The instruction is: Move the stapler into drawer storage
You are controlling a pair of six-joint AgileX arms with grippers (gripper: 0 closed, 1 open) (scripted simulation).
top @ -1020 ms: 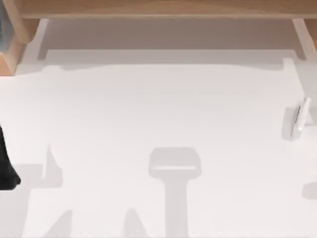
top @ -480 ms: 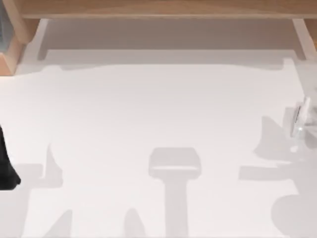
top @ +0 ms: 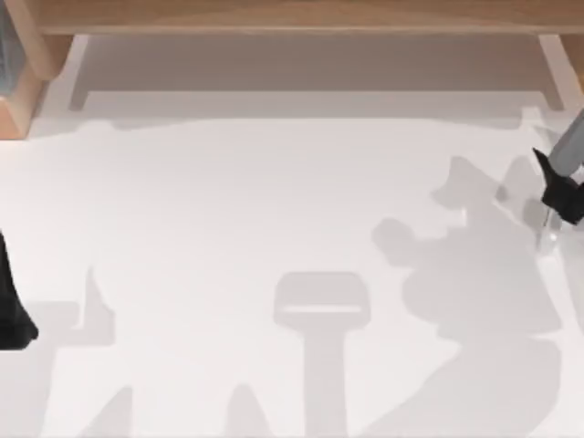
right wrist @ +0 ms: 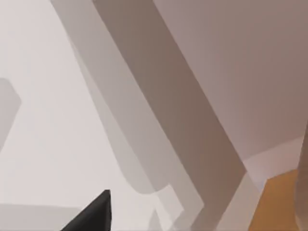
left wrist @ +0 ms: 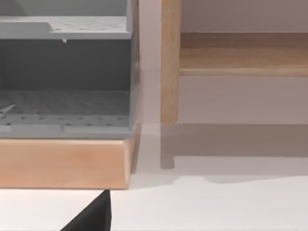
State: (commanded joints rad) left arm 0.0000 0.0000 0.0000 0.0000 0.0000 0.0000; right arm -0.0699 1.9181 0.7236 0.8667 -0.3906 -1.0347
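The slim, elongated white stapler [top: 546, 239] lies on the plain white desk [top: 274, 192] at its right edge, well to the right of the open grey drawer unit with its light wooden frame [left wrist: 65, 110], which stands at the desk's far left corner. The right arm's black tool [top: 558, 187] sits directly over the far end of the stapler, so that just the near tip of the stapler is visible below it; whether the tool's fingers are spread or closed cannot be told, nor whether they touch the stapler. In the right wrist view a dark fingertip [right wrist: 94, 214] shows against pale desk and the wooden shelf frame. The left arm's black tool [top: 11, 301] rests parked at the desk's left edge, near the drawer unit, and its opening likewise cannot be told; the left wrist view looks into the drawer unit's perforated grey trays. Likely risks, judged from this layout: the stapler is narrow and lies close to the desk's edge, so a descent that is slightly off its centre line could nudge it sideways or off the desk; a grasp taken at one end could let it pivot or slip during carriage; and the long traverse from the stapler across to the drawer unit may exceed the right arm's reach, calling for a handover in which the stapler could be dropped. No brand, label or legible writing appears on any surface.
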